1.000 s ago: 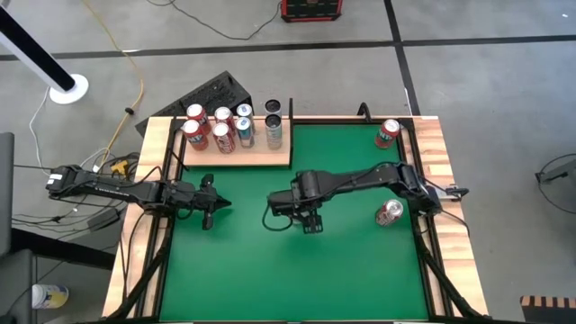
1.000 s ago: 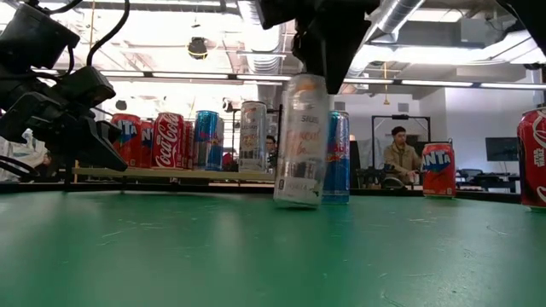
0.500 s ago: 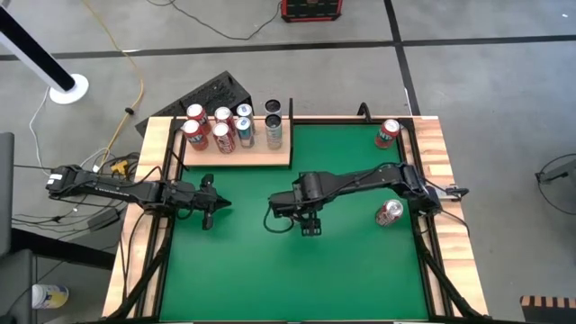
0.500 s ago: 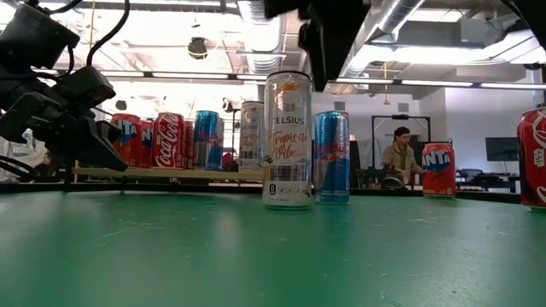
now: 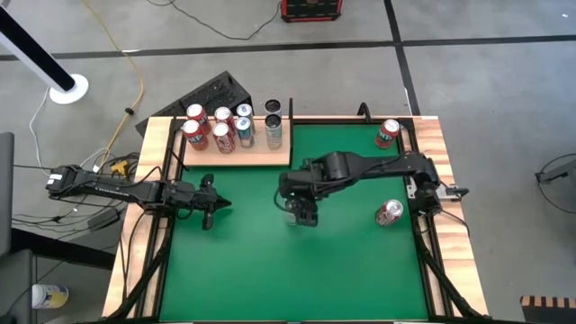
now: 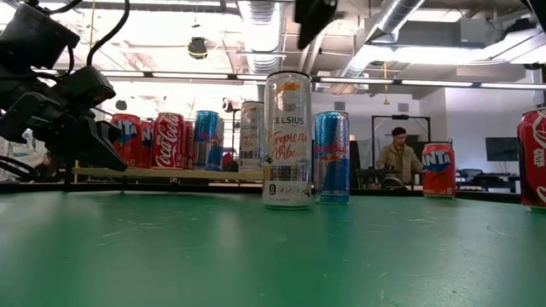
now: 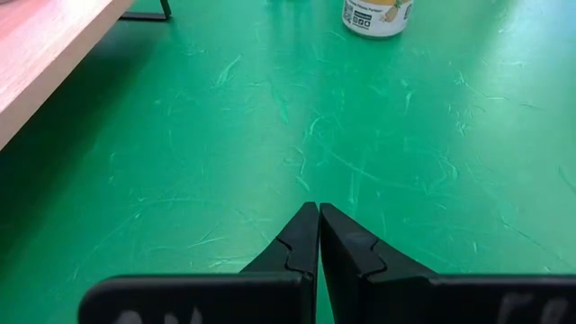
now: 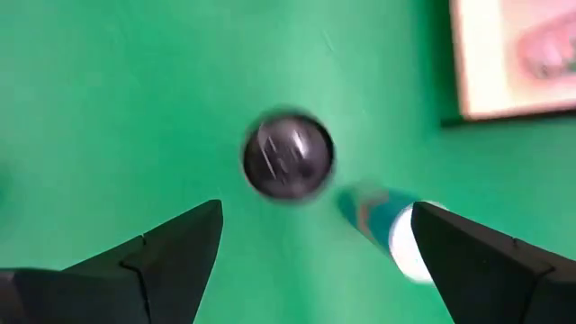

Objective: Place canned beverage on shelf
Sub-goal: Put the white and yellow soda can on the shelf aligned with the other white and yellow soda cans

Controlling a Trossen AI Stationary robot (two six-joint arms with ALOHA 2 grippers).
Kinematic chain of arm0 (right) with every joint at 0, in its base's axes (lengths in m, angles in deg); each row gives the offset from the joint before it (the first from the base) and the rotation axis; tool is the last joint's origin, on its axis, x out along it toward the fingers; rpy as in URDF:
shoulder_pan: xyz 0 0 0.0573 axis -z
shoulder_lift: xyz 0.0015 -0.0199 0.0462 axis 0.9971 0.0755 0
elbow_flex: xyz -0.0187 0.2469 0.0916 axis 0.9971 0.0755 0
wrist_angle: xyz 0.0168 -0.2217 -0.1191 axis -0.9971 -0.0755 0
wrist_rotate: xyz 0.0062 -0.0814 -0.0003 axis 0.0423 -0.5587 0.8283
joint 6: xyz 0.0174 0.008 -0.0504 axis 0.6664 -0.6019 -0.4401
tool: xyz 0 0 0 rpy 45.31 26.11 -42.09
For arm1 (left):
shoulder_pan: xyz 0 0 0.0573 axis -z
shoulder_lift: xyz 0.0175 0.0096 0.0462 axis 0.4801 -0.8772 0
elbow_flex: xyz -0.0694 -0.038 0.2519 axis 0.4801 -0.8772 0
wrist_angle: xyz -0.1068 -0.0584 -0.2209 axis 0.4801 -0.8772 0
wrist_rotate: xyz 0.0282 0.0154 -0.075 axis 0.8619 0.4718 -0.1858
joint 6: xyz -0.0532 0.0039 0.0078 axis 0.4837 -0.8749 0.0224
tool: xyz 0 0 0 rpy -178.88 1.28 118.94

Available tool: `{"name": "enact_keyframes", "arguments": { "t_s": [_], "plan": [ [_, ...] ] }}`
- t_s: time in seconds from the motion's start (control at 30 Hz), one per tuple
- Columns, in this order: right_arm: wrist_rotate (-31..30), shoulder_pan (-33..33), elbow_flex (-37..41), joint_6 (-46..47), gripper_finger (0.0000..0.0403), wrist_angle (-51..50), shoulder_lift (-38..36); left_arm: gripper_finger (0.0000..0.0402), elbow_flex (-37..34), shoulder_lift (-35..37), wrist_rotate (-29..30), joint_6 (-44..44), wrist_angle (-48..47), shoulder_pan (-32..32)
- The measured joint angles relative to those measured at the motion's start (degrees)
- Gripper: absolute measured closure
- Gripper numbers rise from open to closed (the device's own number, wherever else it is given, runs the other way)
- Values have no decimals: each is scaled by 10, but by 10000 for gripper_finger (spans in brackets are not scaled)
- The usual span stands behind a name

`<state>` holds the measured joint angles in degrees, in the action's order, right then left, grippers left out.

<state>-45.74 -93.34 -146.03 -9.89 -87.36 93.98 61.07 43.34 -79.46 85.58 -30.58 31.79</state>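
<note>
1. The right tool (image 5: 303, 213) hangs over the middle of the green desk (image 5: 234, 261) with its fingers spread wide and holding nothing. It looks straight down on the top of a tall pale can (image 8: 288, 154), which lies ahead of the fingers rather than between them.
2. That pale can (image 6: 287, 139) stands upright on the felt, free of any grip. A blue can (image 6: 332, 157) stands just beside it.
3. The shelf (image 5: 261, 155) lies beyond the right tool, toward the far left corner of the desk. It already carries a group of red and blue cans (image 5: 216, 128), with pale cans at the end nearer the tool.
4. The left tool (image 5: 208, 212) waits low over the felt, off to the far side of the pale can from the right arm, with its fingers (image 7: 301, 245) pressed together and empty.
5. The step in hand looks like a fresh grasp of the pale can. The right tool would do well to centre itself over the can so that one finger falls on each side, and to keep the far finger out of the blue can's way.
6. It should come down level and close around the middle of the can, since a tall slim can tips easily if pinched high or nudged sideways.
7. A straight lift before swinging toward the shelf would spare the cans already there.
</note>
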Motion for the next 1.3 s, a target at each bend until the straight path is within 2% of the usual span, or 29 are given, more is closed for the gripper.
{"name": "enact_keyframes", "arguments": {
  "t_s": [0.4, 0.83, 1.2, 1.3],
  "plan": [
    [79, 26, -1, -26, 19, 42, 37, 402, 0, 0, 0, 0, 0, 0],
    [85, 25, 1, -27, 19, 26, 94, 402, 0, 0, 0, 0, 0, 0],
    [74, 26, 1, -21, 20, 13, 104, 402, 0, 0, 0, 0, 0, 0],
    [71, 26, 1, -20, 34, 8, 104, 402, 0, 0, 0, 0, 0, 0]
  ]
}}
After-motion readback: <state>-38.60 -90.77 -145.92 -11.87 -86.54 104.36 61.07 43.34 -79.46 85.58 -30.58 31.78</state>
